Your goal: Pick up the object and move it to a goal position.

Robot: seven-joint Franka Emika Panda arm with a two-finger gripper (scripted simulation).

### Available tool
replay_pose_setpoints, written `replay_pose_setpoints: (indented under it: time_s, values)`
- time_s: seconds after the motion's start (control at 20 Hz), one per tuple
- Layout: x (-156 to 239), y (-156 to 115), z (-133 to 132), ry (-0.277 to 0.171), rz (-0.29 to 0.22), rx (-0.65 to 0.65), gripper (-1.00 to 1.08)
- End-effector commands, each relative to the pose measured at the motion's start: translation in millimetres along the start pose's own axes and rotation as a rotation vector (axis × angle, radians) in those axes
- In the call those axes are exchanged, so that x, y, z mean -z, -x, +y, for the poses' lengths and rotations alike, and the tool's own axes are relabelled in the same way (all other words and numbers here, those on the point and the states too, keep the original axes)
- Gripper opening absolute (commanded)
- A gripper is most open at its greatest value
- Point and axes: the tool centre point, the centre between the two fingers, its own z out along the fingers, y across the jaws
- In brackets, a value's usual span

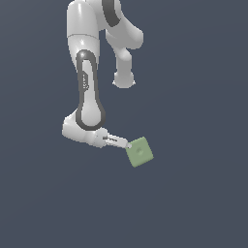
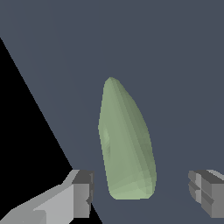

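Arm (image 1: 87, 92) reaching down and across toward the exterior view's right, wrist low, gripper (image 1: 125, 144) aimed at the near corner of the object (image 1: 140, 151). Object a small pale sage-green cube with rounded edges and a faint dimple on its upper face, sitting turned corner-on to the approach in the exterior view, slightly right of centre and below the arm. Whether resting on the dark surface (image 1: 193, 203) or raised above it: cannot tell, no shadow or edge to judge by.

Wrist view: jaws standing apart, one finger (image 2: 81, 192) to each side, the other finger (image 2: 205, 190) well clear of the cube. Object (image 2: 127, 144) lying between them, seen at a steep angle as a narrow wedge, nearer the first finger than the second. No contact visible on either pad. Nothing held.

Judged stage: pre-grasp alignment, cube bracketed but not yet gripped. Wide opening likely chosen to clear the cube's diagonal, since the faces do not appear square to the pads. Off-centre position a likely risk: closing may push or rotate the cube before both pads seat. Goal position not marked in either view.
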Motion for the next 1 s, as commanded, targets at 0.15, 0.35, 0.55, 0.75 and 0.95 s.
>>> replay_pose_setpoints:
  time_s: [0.15,0.35,0.55,0.75,0.95]
  values:
    - [-21.9,0.8,-0.3,-0.004,-0.002,-0.001,0.68]
    - [-26.4,1.0,-0.3,-0.004,-0.002,-0.001,-1.00]
    - [-26.4,1.0,-0.3,-0.004,-0.002,-0.001,-1.00]
    - [-26.4,1.0,-0.3,-0.004,-0.002,-0.001,-1.00]
    - [-16.5,0.0,-0.9,-0.003,0.009,-0.004,-1.00]
